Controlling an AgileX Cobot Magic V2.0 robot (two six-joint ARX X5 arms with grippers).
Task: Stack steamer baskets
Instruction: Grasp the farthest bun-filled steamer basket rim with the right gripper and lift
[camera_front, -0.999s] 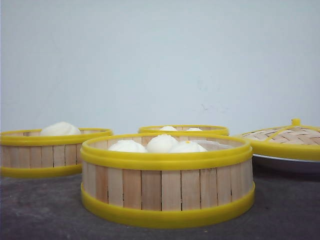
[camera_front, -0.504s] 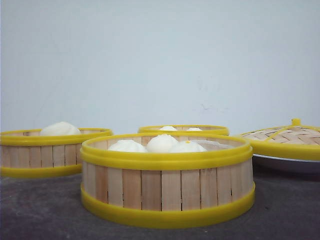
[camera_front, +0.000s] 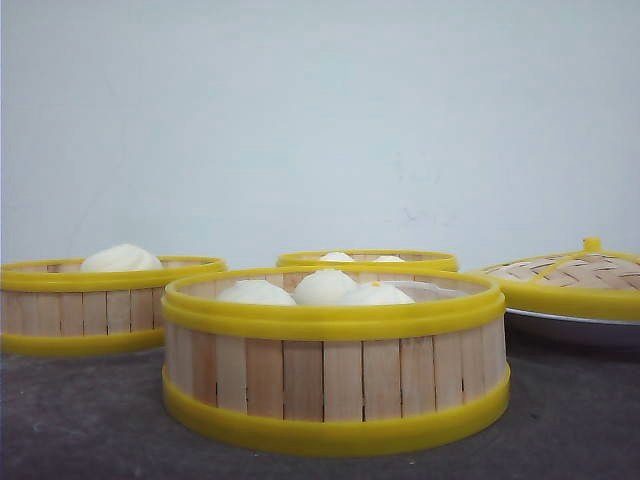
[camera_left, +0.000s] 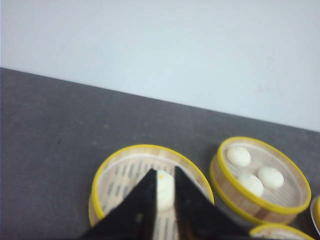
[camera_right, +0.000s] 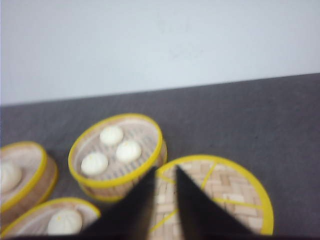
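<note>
Three steamer baskets on the dark tabletop (camera_front: 80, 420), none stacked. Front view: near basket (camera_front: 335, 375) at 6 o'clock, three white buns (camera_front: 323, 287) inside; left basket (camera_front: 100, 305) at 9 o'clock, one bun (camera_front: 120, 259); far basket (camera_front: 368, 260) behind the near one, bun tops just showing. Woven lid (camera_front: 570, 275) at 3 o'clock, sitting on a white plate (camera_front: 570, 327).

Left end effector (camera_left: 165, 175) hangs above the left basket (camera_left: 125, 172), fingers (camera_left: 145, 200) a narrow gap apart, holding nothing, single bun (camera_left: 165, 187) seen through the gap. Far basket (camera_left: 262, 180) just beside.

Right end effector (camera_right: 165, 172) over the lid (camera_right: 230, 192) edge, fingers (camera_right: 192, 205) slightly parted, empty. Far basket (camera_right: 117, 155) at 10 o'clock of it; the other two baskets cut off at frame edge.
</note>
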